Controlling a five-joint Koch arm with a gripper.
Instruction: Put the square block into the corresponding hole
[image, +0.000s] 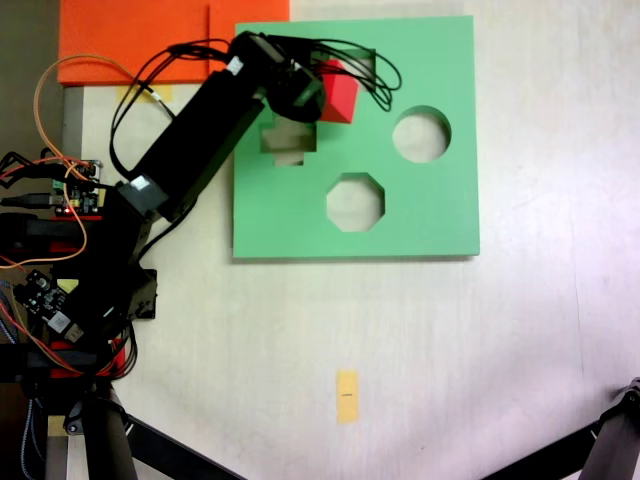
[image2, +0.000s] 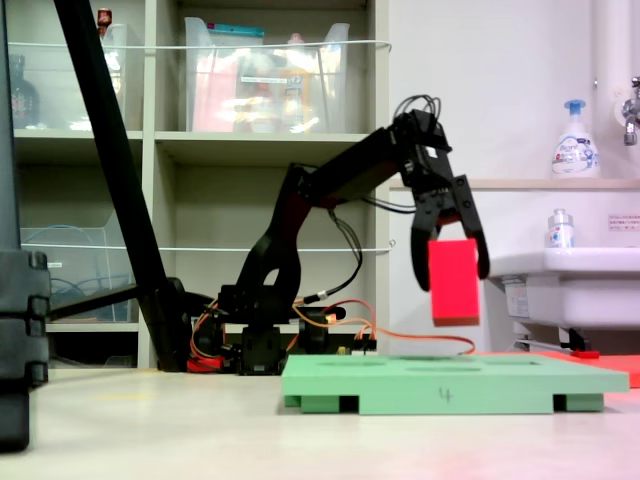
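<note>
hand (image2: 452, 262) clamped on red block (image2: 453, 281), held above green board (image2: 450, 380); arm (image: 205, 115) covers part of cross cutout (image: 288, 148); orange sheets (image: 130, 35) beside.

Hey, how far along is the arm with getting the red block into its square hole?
Done: the gripper has picked up the red block and holds it in the air above the green board. In hand: it hangs over the board's upper part in the overhead fixed view, near the square hole, which it partly hides. Left: line it up, lower it into the hole, and let go.
</note>
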